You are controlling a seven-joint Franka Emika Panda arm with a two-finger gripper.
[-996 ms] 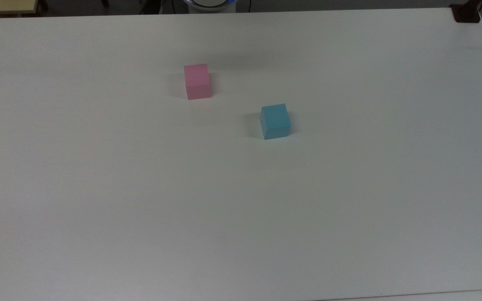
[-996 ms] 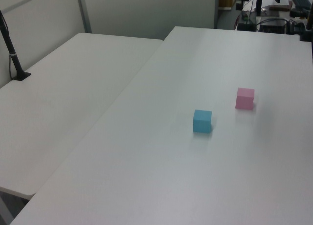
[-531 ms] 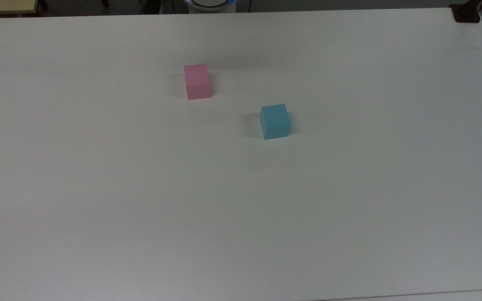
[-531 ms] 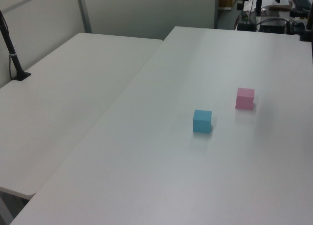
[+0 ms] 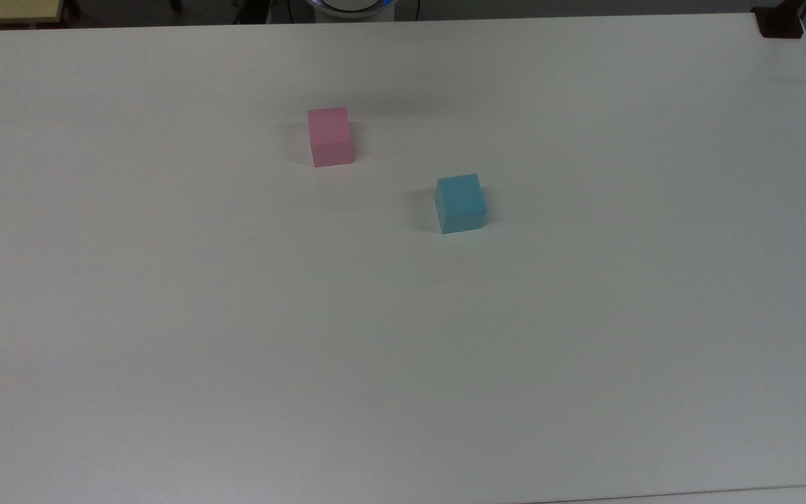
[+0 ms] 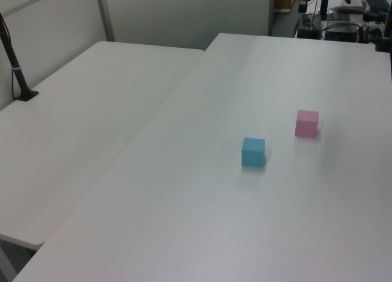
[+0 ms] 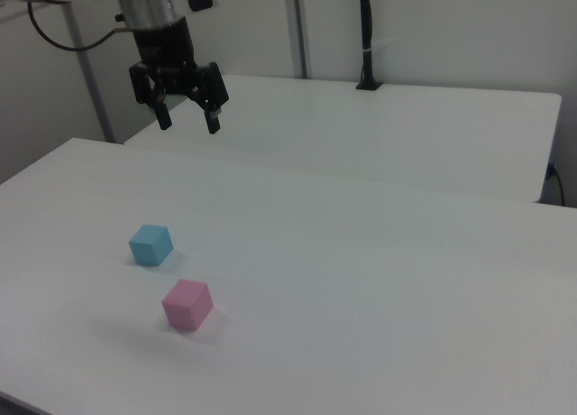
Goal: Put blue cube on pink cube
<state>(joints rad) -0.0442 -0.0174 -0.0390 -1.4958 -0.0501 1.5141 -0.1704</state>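
On the white table [image 5: 585,315], the blue cube [image 5: 460,203] and pink cube [image 5: 330,136] sit apart, well below the gripper [image 7: 188,122], whose jaws hang spread and empty.

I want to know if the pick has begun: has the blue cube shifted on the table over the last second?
No. In the top view the blue cube sits at the same offset from the pink cube, apart from it.

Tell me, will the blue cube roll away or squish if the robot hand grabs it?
Probably neither. The blue cube sits flat on the table, so it should slide, not roll. Its crisp edges suggest it is stiff. Its matte faces look easy to grip for the open hand.
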